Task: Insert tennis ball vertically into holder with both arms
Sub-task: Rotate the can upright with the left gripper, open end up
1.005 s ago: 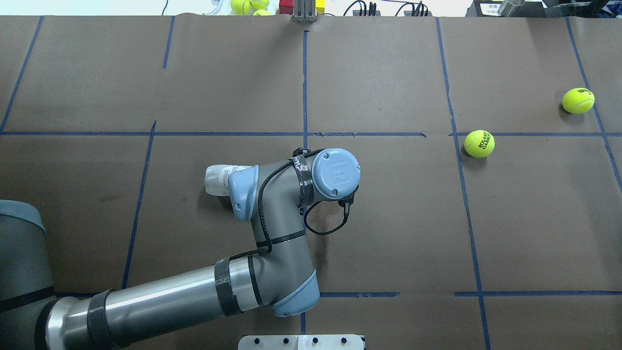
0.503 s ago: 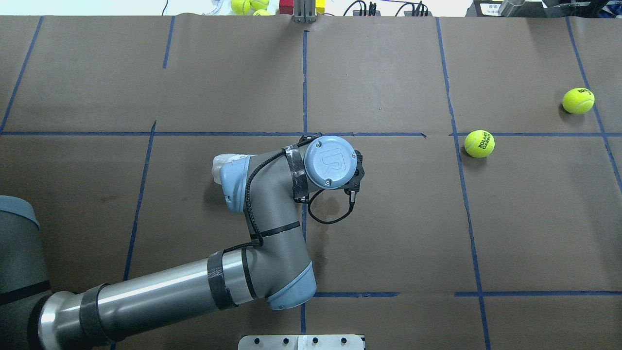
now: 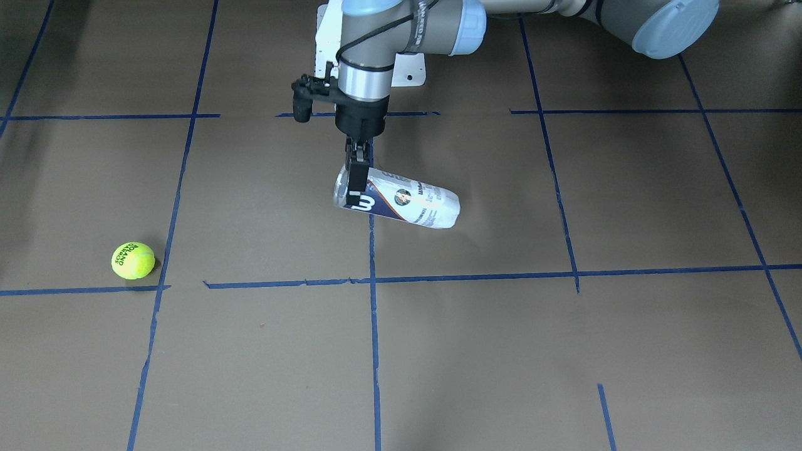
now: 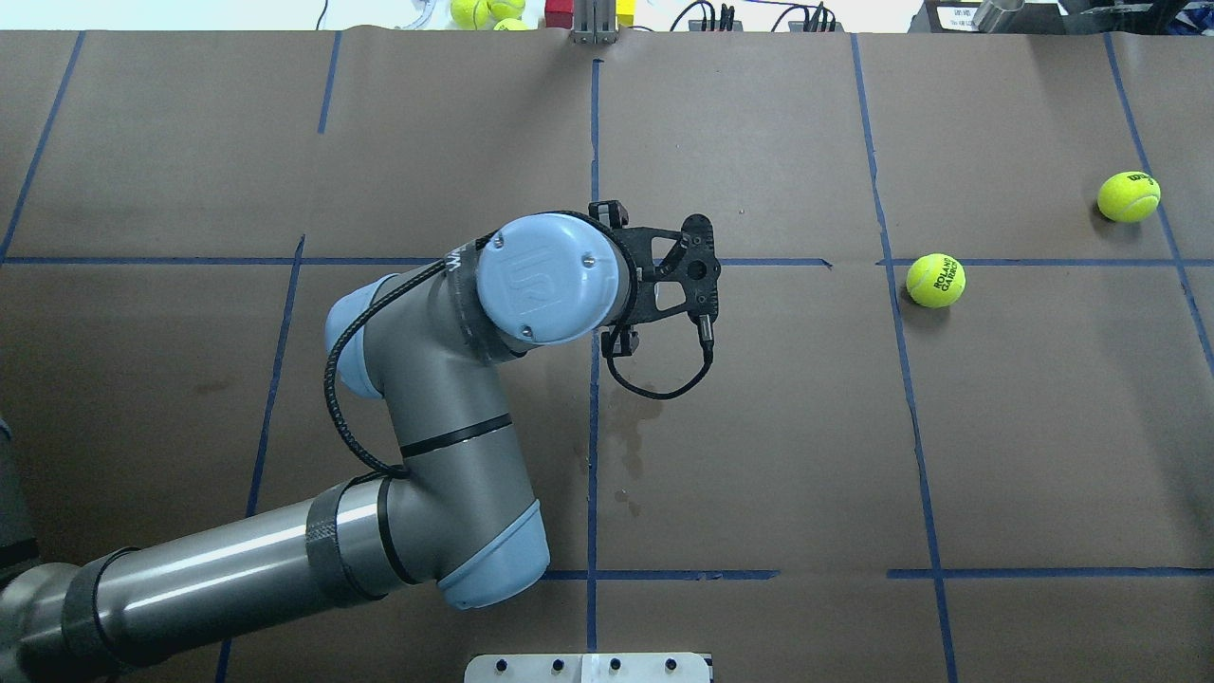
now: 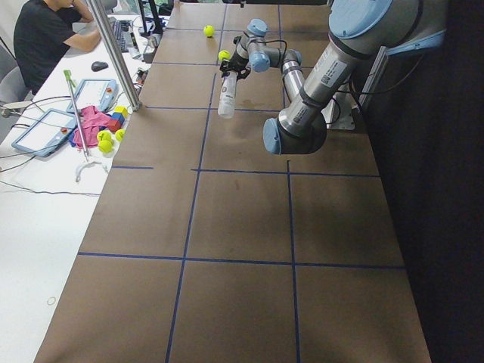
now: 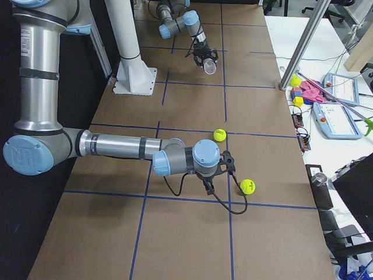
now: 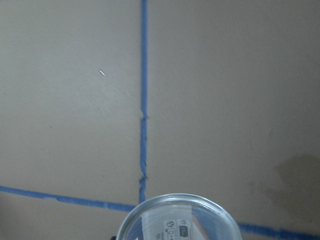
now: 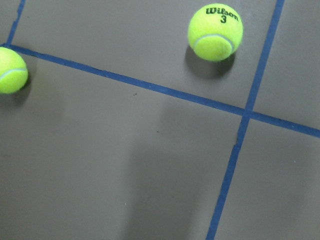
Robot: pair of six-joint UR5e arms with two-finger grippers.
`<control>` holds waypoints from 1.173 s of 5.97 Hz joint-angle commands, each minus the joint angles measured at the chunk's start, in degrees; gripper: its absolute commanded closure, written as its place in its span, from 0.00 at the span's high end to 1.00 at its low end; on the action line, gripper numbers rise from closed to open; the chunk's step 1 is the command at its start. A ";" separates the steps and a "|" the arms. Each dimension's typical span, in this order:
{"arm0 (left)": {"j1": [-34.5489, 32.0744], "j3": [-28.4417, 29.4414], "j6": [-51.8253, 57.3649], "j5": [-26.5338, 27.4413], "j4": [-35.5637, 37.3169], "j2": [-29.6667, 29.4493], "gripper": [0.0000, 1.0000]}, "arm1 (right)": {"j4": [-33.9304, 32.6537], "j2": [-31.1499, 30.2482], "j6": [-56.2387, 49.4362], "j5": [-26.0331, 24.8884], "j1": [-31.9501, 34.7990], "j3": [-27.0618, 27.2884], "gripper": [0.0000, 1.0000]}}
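Left gripper point(image 3: 357, 183): clamping holder point(image 3: 410, 207), long axis slanting.
Tennis ball point(image 3: 133, 260): lying well apart from holder, nearer right gripper point(image 6: 208, 186), grip untellable.

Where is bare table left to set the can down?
Bare: the taped squares between the holder and the operators' edge, and the robot's left end. Busier: the robot's right end, with the tennis ball and a second ball.

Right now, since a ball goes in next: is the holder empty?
Empty: the holder shows no yellow through its wall, nor down its open mouth in the left wrist view.
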 commanded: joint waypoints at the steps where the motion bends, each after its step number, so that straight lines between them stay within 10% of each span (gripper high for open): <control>1: -0.27 -0.38 -13.81 -2.25 -23.98 5.07 0.64 | 11.21 0.02 12.05 1.01 -0.01 -0.11 1.00; 4: -0.01 0.06 -28.78 -2.86 -49.69 11.22 0.65 | 23.57 2.47 33.80 0.65 -1.49 0.24 0.99; 7: 0.60 12.30 -31.80 -2.78 -76.12 13.00 0.66 | 22.81 12.47 55.60 -12.66 -16.22 3.23 0.99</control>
